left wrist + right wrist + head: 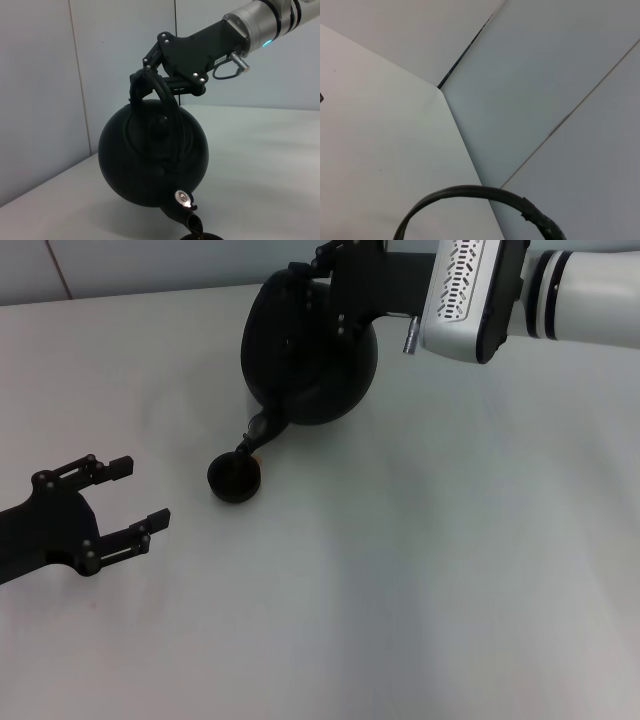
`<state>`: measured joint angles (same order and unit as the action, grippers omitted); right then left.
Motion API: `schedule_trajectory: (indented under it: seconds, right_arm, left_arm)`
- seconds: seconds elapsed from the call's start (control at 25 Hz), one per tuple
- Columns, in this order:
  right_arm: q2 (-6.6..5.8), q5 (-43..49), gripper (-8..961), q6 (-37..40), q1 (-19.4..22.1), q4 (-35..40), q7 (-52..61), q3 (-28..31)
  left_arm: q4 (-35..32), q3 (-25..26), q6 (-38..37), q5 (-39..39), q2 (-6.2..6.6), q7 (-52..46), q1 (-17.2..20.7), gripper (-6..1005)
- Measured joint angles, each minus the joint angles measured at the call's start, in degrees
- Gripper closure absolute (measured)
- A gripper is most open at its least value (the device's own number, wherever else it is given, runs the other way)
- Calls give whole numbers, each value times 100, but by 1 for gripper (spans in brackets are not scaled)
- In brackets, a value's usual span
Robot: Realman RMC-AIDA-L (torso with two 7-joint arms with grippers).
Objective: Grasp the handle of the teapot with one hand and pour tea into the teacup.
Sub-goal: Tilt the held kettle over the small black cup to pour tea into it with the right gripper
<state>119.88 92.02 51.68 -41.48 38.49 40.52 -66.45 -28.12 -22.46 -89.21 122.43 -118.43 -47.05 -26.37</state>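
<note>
The matte-black teapot (pixel 310 350) hangs above the table, tipped forward with its spout (pixel 262 430) pointing down at the small black teacup (pixel 235 478). My right gripper (pixel 335 280) is shut on the arched handle (pixel 165 100) at the top. In the left wrist view the teapot (pixel 150 160) fills the middle, and a thin dark stream runs from the spout (pixel 182 207) towards the teacup's rim (pixel 202 237). The right wrist view shows only an arc of the handle (pixel 470 192). My left gripper (pixel 143 493) rests open at the table's near left, apart from the cup.
The white table (pixel 430 570) stretches to the right and front of the cup. A pale wall (pixel 40 90) rises behind the table's far edge. My white right forearm (pixel 560 295) reaches in from the upper right.
</note>
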Motion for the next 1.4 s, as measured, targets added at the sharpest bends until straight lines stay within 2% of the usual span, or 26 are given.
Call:
schedule_trajectory:
  seconds: [0.32, 0.96, 1.08, 1.4]
  right_arm:
    - [0, -91, 861, 0, 23, -4, 0, 0]
    - [-4, -1230, 860, 35, 220, -284, 0, -99]
    - [-4, -1816, 860, 37, 331, -363, 10, -133]
    - [-18, -2675, 861, 3, 643, -373, 293, -70]
  left_arm:
    - [0, 16, 0, 0, -5, 9, 0, 247]
    - [0, 9, 0, 0, -5, 12, 0, 247]
    - [0, 4, 0, 0, -5, 12, 0, 247]
    - [0, 11, -2, -3, -5, 12, 0, 247]
